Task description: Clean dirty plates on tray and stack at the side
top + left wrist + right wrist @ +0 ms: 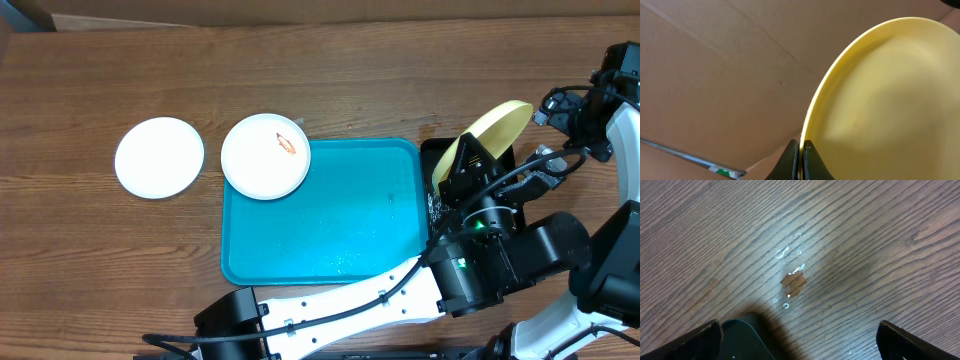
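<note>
The left claw is pinched shut on a thin bit of rim of the yellow plate, holding it tilted on edge in the air above the black tray, just beside the blue tray. With so slight a grip, the plate could swing or slip out and drop. The right claw hangs wide open and empty over the wet worktop. The smeared white plate overhangs the blue tray's corner, so a passing arm could knock it
</note>
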`<state>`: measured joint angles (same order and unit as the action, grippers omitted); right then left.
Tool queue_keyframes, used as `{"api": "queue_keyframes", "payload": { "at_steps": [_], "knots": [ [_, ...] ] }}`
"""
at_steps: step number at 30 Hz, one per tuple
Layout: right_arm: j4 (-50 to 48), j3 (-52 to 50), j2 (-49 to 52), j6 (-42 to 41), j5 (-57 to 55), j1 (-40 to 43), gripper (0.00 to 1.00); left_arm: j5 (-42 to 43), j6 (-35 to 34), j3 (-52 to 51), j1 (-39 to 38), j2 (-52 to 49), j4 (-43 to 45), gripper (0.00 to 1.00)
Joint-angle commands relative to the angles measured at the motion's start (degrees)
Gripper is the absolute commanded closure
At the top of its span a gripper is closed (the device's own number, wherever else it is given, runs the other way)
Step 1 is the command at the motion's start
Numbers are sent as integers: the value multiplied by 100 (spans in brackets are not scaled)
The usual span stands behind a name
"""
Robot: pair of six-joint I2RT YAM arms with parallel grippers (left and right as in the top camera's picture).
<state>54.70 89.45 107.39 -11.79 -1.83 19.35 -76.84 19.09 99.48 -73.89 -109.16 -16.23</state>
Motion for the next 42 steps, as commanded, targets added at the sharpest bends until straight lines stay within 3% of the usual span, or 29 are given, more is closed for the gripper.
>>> {"api": "queue_keyframes", "payload": {
  "at_steps": [1,4,10,16,20,25,28,32,38,42],
  "knots": [
    [-24,7,-59,-20,-4,-4,0,22,-470,140,31,-4,-17,96],
    [-24,7,-59,-20,-4,-4,0,813,-1556,140,83,-2,-678,96],
    [-24,7,-59,-20,-4,-4,0,3626,-3995,105,715,-24,-2297,96],
    [-24,7,-59,-20,-4,-4,0,5866,-4660,-17,1945,-24,-2892,96],
    [-24,7,-59,-20,-4,-4,0,7746,-4701,-17,3018,-24,-2970,96],
    [-24,7,-59,-20,-4,-4,0,9296,-4699,-17,4496,-24,-3161,96],
    [-24,7,-59,-20,-4,-4,0,9663,-4697,-17,5455,-24,-3497,96],
    [-24,7,-59,-20,-4,-4,0,9466,-4629,-26,6605,-24,-4133,96],
    [-24,7,-59,-20,-4,-4,0,8124,-4610,-118,8290,-24,-4966,96],
    [-24,7,-59,-20,-4,-4,0,7595,-4566,-337,8992,-24,-4999,96]
  ]
}}
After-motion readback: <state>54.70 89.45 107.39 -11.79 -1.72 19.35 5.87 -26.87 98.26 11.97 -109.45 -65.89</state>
